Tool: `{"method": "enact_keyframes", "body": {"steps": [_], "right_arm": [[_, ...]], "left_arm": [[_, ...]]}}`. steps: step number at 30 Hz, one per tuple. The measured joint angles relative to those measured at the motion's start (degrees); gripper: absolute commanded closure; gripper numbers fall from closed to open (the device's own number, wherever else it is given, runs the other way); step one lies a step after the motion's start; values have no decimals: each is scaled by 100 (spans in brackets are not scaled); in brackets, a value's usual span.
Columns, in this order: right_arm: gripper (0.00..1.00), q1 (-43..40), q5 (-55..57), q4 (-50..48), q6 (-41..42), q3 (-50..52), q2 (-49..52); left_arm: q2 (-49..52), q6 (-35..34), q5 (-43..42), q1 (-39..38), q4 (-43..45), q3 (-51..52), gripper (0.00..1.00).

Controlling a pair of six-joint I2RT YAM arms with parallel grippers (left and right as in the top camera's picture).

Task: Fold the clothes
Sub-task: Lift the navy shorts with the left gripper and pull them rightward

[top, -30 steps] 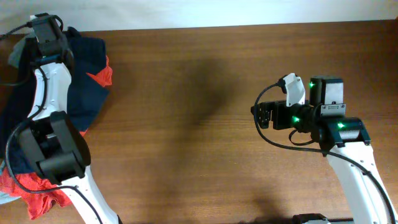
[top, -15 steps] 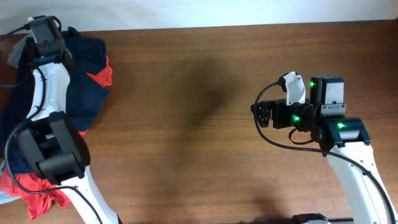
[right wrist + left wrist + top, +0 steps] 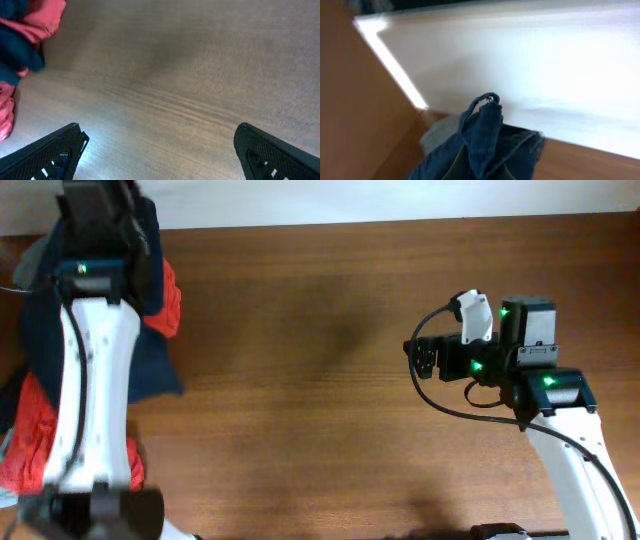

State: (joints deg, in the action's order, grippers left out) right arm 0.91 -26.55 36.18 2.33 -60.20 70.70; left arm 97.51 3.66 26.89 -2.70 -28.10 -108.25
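The clothes, a dark navy garment, lie bunched at the table's far left, partly under my left arm. In the left wrist view a fold of this navy fabric stands up between my fingers, and my left gripper is shut on it, raised off the table. My right gripper hovers over bare wood at the right, apart from the garment. Its jaws stand wide open in the right wrist view with nothing between them. A corner of the navy cloth shows at that view's left edge.
A red shirt lies tangled with the navy garment and spills toward the front left. A grey piece of cloth sits at the back left. The wooden table ends at a white wall behind.
My left gripper has shut on the navy fabric and the left arm has risen toward the overhead camera, lifting the cloth. The right arm has not moved.
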Motion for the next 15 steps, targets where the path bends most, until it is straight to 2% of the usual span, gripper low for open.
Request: {"method": "enact_keyframes", "body": {"steps": [7, 11, 15], "right_arm": [[1, 0, 0, 861, -26, -911, -4], [1, 0, 13, 1729, -345, -1543, -76], [1, 0, 15, 2153, -758, -1899, -313]], "left_arm": [[-820, -9, -662, -1012, -531, -33, 99], [-951, -63, -1073, -1467, -542, -33, 99], [-1047, -236, -1519, -1753, -599, -31, 99]]}}
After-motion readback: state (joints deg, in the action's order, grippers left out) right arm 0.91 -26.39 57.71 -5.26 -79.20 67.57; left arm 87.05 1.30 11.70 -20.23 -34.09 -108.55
